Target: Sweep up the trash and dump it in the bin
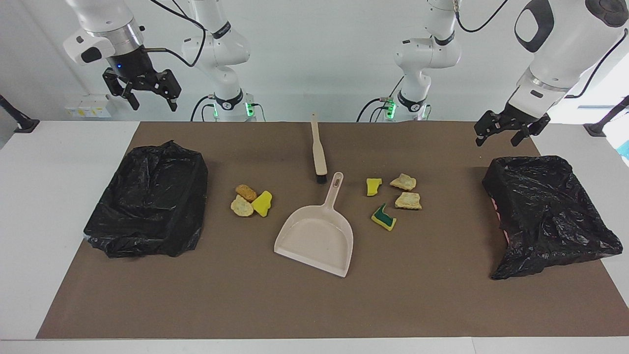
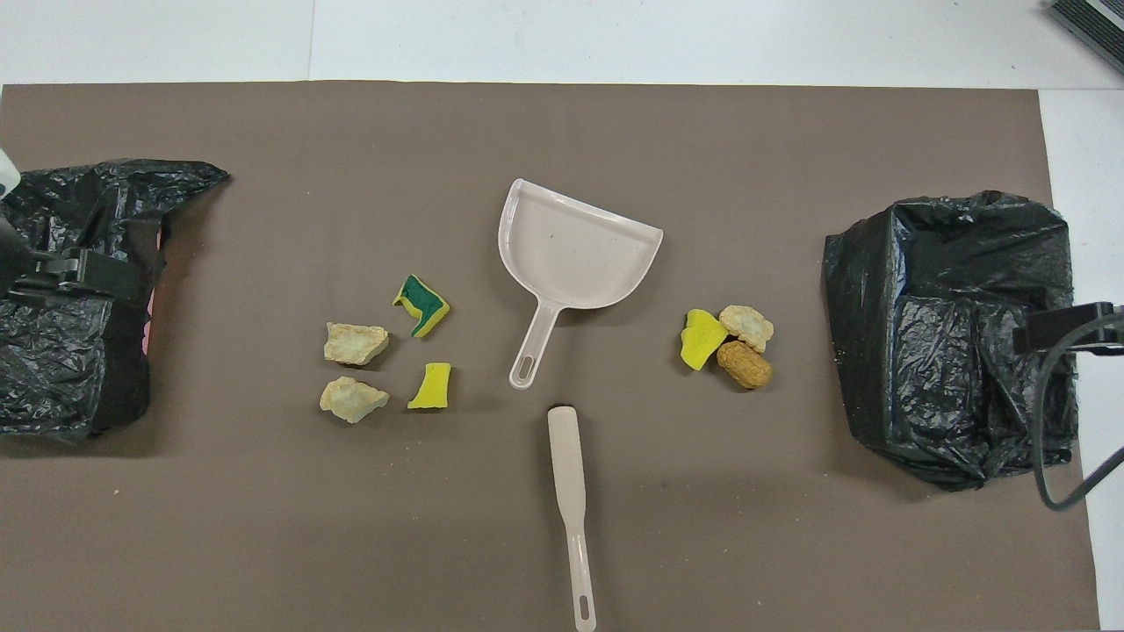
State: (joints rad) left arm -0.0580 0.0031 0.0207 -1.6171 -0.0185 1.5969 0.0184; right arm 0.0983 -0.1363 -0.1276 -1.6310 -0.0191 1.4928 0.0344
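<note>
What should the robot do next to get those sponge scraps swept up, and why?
Probably lower the right gripper toward the brush. Both grippers hang open and empty, the left gripper over the table's edge by its bin. Brush and dustpan lie untouched, and all seven scraps sit on the mat.

We find no text, label, brand, number or sign that we can read in either view. The robot arms carry a small dark marking on a joint near their bases, but we cannot make out any letters in it.
</note>
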